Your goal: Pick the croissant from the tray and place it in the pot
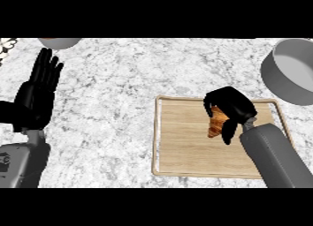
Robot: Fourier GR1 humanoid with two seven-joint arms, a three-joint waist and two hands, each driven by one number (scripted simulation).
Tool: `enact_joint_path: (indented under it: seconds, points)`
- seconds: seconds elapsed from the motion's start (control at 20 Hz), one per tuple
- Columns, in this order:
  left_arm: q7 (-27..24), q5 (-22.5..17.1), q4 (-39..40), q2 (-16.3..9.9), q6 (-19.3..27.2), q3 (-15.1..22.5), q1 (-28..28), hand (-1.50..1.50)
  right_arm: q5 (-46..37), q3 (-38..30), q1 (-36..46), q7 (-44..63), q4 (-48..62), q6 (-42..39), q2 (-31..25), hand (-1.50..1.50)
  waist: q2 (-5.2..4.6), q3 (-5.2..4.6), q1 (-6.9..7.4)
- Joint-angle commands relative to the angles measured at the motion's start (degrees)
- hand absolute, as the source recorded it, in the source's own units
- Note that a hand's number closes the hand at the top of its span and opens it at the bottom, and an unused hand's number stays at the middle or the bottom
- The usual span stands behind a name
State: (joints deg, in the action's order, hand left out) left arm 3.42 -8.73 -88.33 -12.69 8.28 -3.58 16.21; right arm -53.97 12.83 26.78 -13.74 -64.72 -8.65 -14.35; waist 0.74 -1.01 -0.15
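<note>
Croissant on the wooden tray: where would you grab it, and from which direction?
Around its middle, from above. The croissant lies flat and lengthwise on the tray, so fingers can close across its narrow width. The right hand is already curled over it that way.

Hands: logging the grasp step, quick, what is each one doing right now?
Left hand: open, resting, holding nothing.
Right hand: curled round the croissant over the tray.

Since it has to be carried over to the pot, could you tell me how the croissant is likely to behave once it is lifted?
The croissant probably keeps its curved shape, as it shows no sag under the right robot hand curled round it. It looks small beside the tray, so likely light. Its flaky-looking crust may crush.
</note>
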Motion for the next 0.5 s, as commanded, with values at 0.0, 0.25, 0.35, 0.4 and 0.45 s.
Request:
enact_joint_path:
  seconds: [0.0, 0.25, 0.35, 0.4, 0.45]
  points:
    - [1.72, -0.49, -2.23, -0.52, -0.45, -0.66, -0.48, 0.0, -2.5, 0.53, -3.86, 4.95, -6.68, 3.4, 2.03, 1.5, -0.54, 1.0, -0.08]
    - [-0.93, 0.16, 0.77, 0.56, -0.4, -0.55, 0.61, 0.0, -3.22, -5.05, 1.58, 15.73, -7.15, 4.27, 5.37, 1.5, -0.85, 0.98, 0.34]
    - [0.27, -0.32, 0.24, 0.02, -0.98, -0.4, 1.38, 0.0, -7.45, -8.07, 6.81, 28.92, -1.69, 7.1, 9.13, 1.5, -1.41, 0.9, 2.1]
    - [-0.97, 0.29, -0.1, 1.06, -1.01, 0.93, 1.34, 0.0, -8.01, -10.7, 9.72, 33.35, 0.59, 7.06, 8.96, 1.5, -2.02, 0.81, 3.3]
    - [0.07, 0.21, -0.83, 0.0, -1.44, 0.74, 2.25, 0.0, -8.46, -13.29, 10.96, 36.92, 2.05, 8.52, 8.62, 1.5, -2.32, 0.86, 4.1]
